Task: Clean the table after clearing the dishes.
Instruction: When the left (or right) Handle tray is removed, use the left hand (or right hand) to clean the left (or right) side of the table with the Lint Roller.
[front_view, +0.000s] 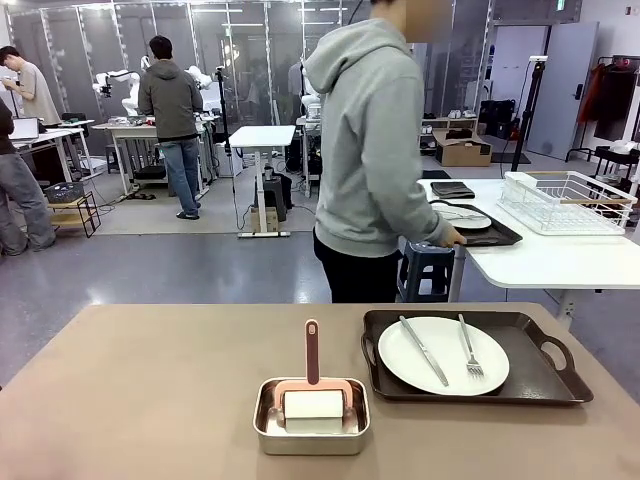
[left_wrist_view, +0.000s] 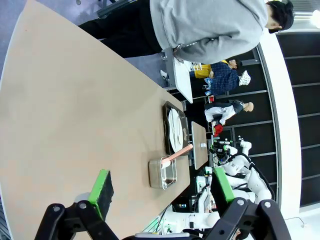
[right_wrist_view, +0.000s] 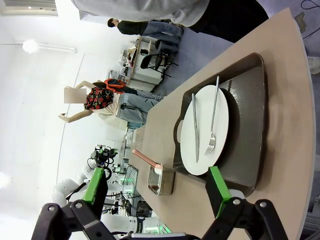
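Hovering left claw (left_wrist_view: 161, 186), right claw (right_wrist_view: 156, 186), both spread apart. Lower-right tray (front_view: 535, 350) stiff; plate (front_view: 443, 360) fragile, may slide; grip end handles.

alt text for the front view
A dark tray with a white plate, knife and fork sits on the tan table beside a steel pan holding a pink-handled tool. Behind, a person in grey holds a second tray on a white table.

Research lab, glass partitions (front_view: 250, 60), workbenches (front_view: 130, 128) (people (front_view: 172, 95) standing at them), tripod (front_view: 527, 110), grey floor (front_view: 150, 265).
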